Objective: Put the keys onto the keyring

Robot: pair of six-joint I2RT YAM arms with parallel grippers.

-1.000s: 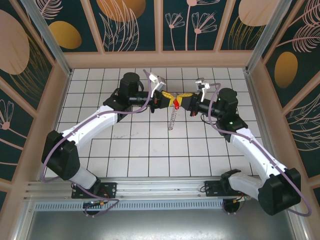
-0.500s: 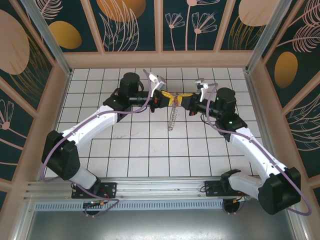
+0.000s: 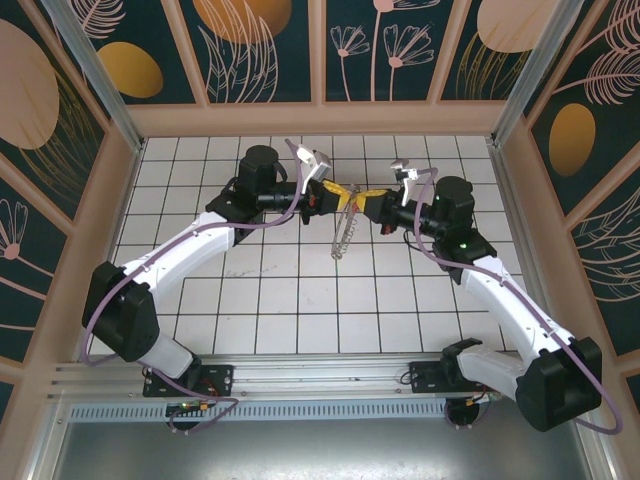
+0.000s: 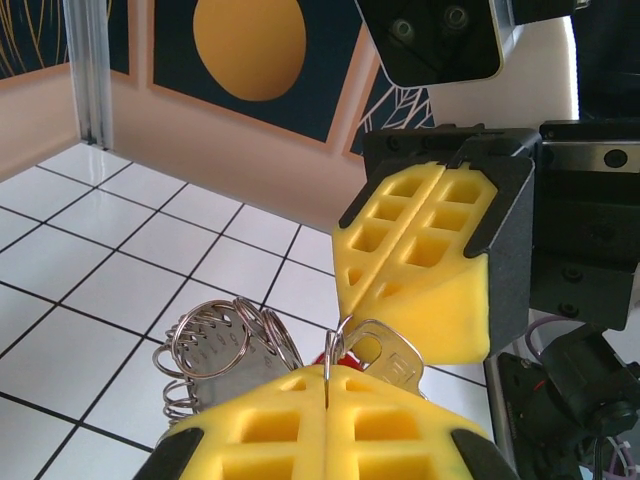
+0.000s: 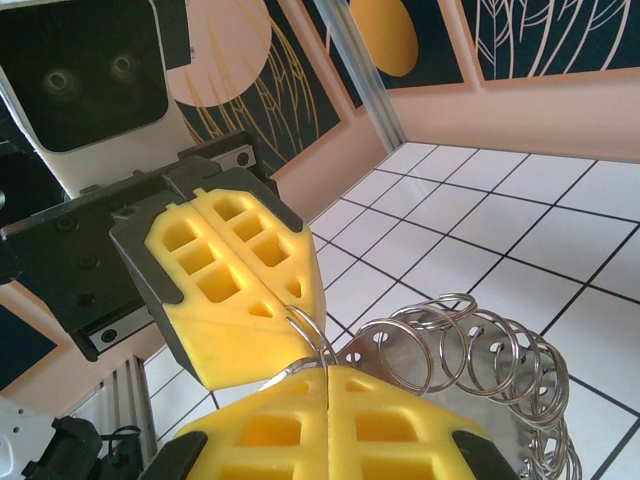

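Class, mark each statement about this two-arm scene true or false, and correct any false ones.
1. Both grippers are shut. True: the left gripper and the right gripper are both closed.
2. The grippers sit at opposite edges of the table. False: they meet tip to tip above the table.
3. The keyring, a bunch of silvery rings, hangs beside the grippers. True.
4. The grippers' fingers are blue. False: the fingers are yellow.
5. A key shows between the two grippers. True.
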